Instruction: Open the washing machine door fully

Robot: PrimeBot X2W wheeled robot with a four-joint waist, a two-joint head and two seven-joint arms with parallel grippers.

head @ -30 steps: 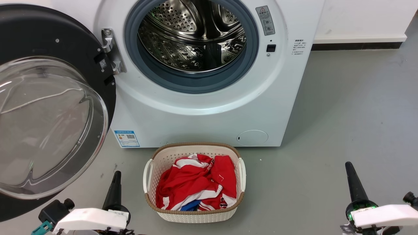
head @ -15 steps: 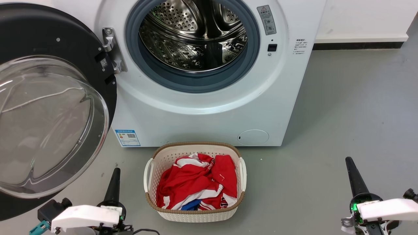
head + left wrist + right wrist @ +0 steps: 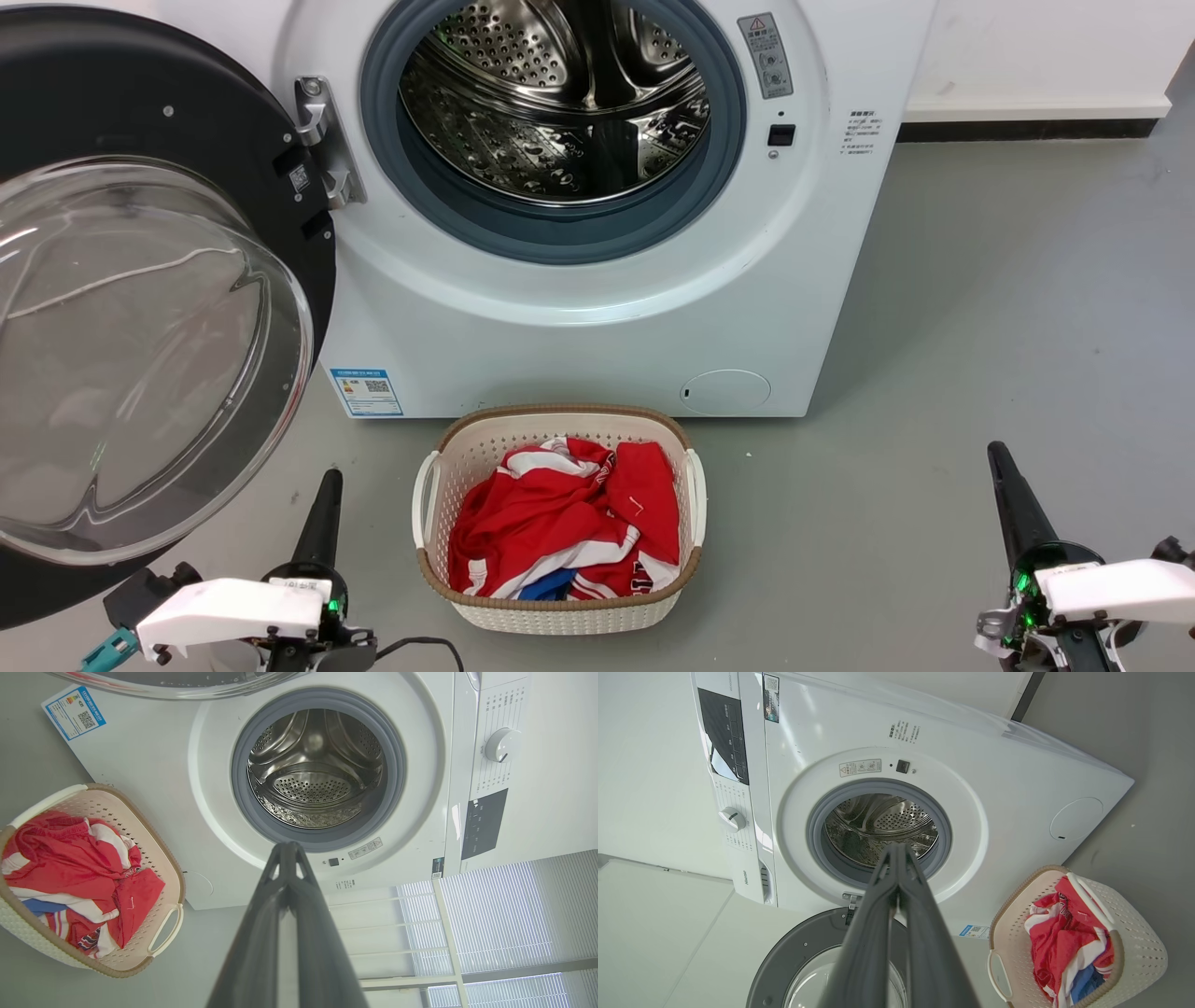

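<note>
Gleaming washing machine door (image 3: 149, 317), wide open

I'm looking into a laundry room: a white front-loading washing machine (image 3: 579, 317) is standing on a grey floor (image 3: 980, 327), with a basket (image 3: 560, 616) of red clothes (image 3: 560, 523) sitting before it.

The round glossy washing machine door (image 3: 187, 103) is black with a clear glass bowl centre; the boxy metal washing machine (image 3: 560, 345) is white, its rubber ring (image 3: 560, 241) grey, its steel drum (image 3: 523, 140) silver and dotted with small holes. A rectangular paper sticker (image 3: 366, 392) is blue and white, the smooth floor (image 3: 980, 327) grey. The cream plastic basket (image 3: 560, 611), pierced in a fine grid, has a brown woven rim and holds red crumpled cloth (image 3: 560, 523) striped white, with some blue.
</note>
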